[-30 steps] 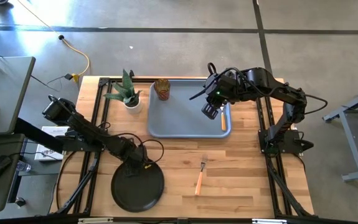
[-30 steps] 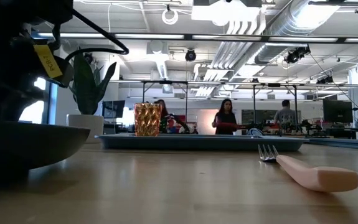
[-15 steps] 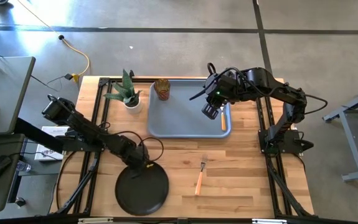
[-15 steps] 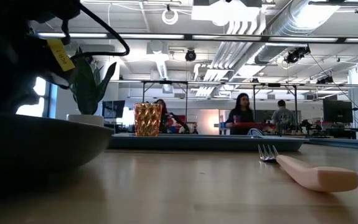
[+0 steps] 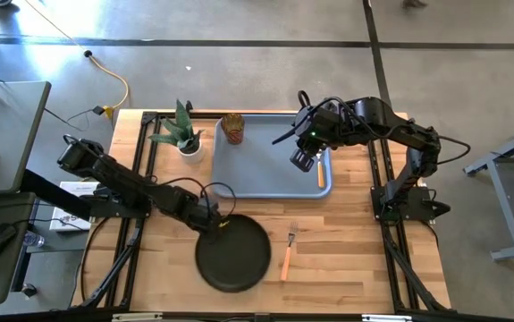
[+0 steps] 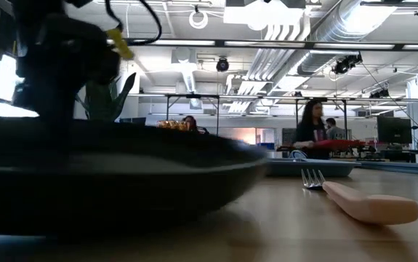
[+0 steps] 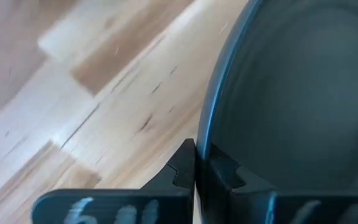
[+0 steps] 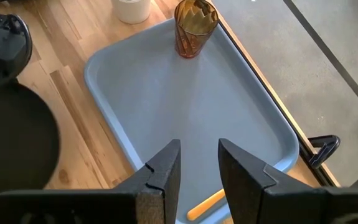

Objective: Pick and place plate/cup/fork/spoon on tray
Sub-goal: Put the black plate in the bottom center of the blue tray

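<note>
Plate [image 5: 233, 254] rim sits clamped in left gripper [image 5: 213, 222], beside fork [image 5: 287, 251].

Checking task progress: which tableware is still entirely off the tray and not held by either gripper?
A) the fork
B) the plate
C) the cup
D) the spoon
A: the fork lies alone on the bare table, beside the plate that the left gripper clamps.

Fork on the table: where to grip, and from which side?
Grip the fork mid-handle, coming straight down from above. It lies flat on the wood, tines toward the tray, clear of the plate; jaws should close across the slim orange handle.
</note>
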Controlling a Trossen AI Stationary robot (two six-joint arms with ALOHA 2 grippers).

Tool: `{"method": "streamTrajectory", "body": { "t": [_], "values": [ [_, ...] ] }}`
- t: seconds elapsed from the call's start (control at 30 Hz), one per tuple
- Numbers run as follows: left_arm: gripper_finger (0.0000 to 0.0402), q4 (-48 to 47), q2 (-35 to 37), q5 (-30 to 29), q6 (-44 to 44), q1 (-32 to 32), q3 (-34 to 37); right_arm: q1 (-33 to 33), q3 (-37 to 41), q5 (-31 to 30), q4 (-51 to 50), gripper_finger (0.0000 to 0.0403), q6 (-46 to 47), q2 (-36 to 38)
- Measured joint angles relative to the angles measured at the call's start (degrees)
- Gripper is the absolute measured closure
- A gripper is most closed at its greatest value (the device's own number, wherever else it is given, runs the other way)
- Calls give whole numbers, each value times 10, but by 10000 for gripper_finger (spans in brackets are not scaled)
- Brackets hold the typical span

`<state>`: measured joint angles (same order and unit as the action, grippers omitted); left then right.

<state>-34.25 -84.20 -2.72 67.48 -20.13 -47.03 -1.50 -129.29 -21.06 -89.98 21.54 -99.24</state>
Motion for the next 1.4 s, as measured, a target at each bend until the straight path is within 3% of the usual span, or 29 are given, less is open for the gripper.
{"method": "streamTrajectory", "body": {
  "t": [0.4, 0.73, 0.97, 1.4],
  "values": [
    [401, 22, 0, -73, 57, 45, -45, 0, 0, 0, 0, 304, -10, 0],
    [401, 86, 0, -136, 84, 126, -45, 0, 0, 0, 0, 304, -10, 0],
    [401, 151, -4, -139, 74, 192, -46, 0, 0, 0, 0, 304, -13, 0],
    [401, 191, -27, -133, 69, 314, -47, 0, 0, 0, 0, 304, -13, 0]
  ]
}}
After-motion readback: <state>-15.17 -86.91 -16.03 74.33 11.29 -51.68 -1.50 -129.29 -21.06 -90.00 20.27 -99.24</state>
